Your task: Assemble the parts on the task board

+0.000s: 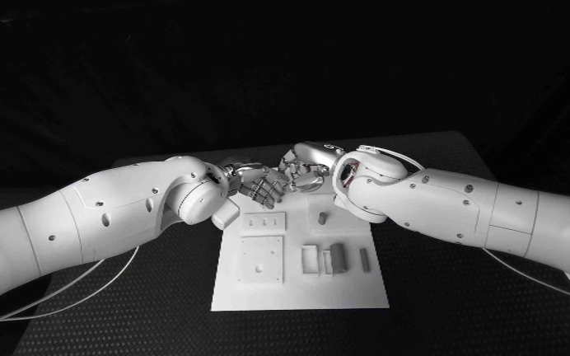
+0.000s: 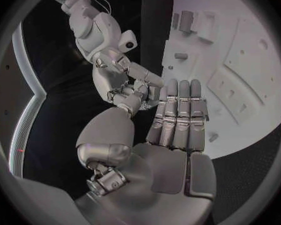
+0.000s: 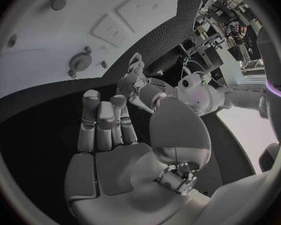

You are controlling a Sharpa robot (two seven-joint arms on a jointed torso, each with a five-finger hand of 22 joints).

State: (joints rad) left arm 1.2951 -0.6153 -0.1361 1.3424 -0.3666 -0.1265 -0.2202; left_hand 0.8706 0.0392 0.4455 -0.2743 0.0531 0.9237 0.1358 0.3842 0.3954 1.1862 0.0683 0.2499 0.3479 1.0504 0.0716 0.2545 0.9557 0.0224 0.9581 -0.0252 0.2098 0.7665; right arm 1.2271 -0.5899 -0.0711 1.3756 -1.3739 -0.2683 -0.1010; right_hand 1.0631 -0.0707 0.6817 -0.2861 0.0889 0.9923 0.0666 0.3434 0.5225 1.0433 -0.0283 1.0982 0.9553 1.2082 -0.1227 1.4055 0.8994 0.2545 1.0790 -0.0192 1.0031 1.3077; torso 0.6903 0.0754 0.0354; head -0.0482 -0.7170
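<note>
The white task board (image 1: 297, 290) lies in the middle of the table. Grey parts lie on it: a block (image 1: 338, 257), a thin bar (image 1: 365, 259) and a small upright peg (image 1: 322, 218). My left hand (image 1: 255, 185) and right hand (image 1: 304, 166) meet close together above the board's far edge. In the left wrist view my left hand (image 2: 175, 135) is flat with straight fingers and nothing in its palm, and the right hand (image 2: 123, 82) faces it with bent fingers. The right hand (image 3: 109, 150) also shows a bare palm, with the left hand (image 3: 143, 87) just beyond its fingertips.
The board (image 2: 247, 70) carries a square plate (image 1: 261, 259), a slotted plate (image 1: 266, 222) and a round knob (image 3: 81, 62). Black table (image 1: 142, 323) surrounds the board. Thin cables (image 1: 72, 290) trail from the left arm.
</note>
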